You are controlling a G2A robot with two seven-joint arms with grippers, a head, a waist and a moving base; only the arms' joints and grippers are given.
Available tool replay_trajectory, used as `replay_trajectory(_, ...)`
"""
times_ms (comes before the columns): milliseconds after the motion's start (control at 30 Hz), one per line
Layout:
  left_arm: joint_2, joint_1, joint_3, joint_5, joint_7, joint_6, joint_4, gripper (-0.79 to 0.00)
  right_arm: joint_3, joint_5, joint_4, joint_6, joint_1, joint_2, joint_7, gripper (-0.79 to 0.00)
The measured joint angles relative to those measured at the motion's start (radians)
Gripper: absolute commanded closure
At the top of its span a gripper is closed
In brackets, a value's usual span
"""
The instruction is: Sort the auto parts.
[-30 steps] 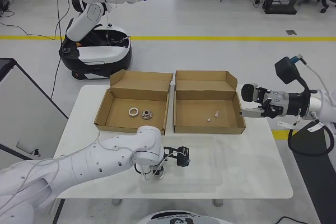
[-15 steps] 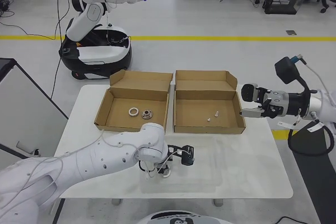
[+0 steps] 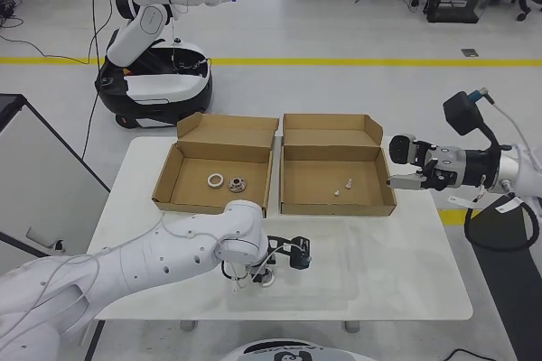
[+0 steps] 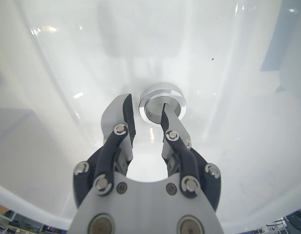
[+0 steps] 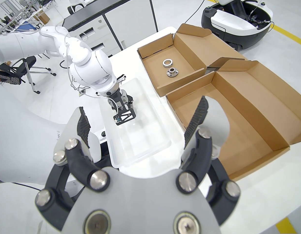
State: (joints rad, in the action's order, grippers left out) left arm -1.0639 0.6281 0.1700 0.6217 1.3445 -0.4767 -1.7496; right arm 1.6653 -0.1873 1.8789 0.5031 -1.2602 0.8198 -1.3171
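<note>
The left gripper (image 4: 145, 102) is spread with nothing clamped. 1 finger (image 4: 174, 122) dips into the bore of a silver metal ring (image 4: 165, 90). The other stands just outside the rim with a sliver of gap showing, so 1 side of the ring's wall sits between the 2 pads. The ring lies flat on the floor of the clear bin (image 4: 91, 49), toward the bin's left end. From above, the left arm's wrist and forearm hang over that end of the bin and partly hide the ring. The bin sits on the white table (image 3: 406, 271). Just past the bin's far side, 2 open cardboard boxes stand side by side. The left box (image 3: 167, 176), behind the bin's left end, holds a plain ring (image 3: 215, 180) and a flanged bushing (image 3: 238, 185) close together. The right box (image 3: 316, 176), behind the bin's right end, holds 2 small pale parts (image 3: 337, 192). The right gripper (image 5: 142, 104) hangs in the air with its fingers wide apart and empty, well apart from the bin, off beyond the bin's far right corner and just outside the right box's outer wall. Farther beyond the bin, on the floor, stand another robot's dark base (image 3: 154, 90) and, off to the bin's left, a grey cabinet (image 3: 18, 171).
</note>
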Motion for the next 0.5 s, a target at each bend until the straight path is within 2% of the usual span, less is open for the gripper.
replay_trajectory(233,0.000,-0.006,0.000,-0.007,-0.002,-0.002,0.006,-0.289,0.000,0.000,0.000,0.000,0.000,0.000,0.000,-0.785)
replay_trajectory(500,-0.018,-0.001,0.000,-0.014,0.013,0.013,0.024,-0.271,0.000,0.000,0.000,0.000,0.000,0.000,0.000,-0.785)
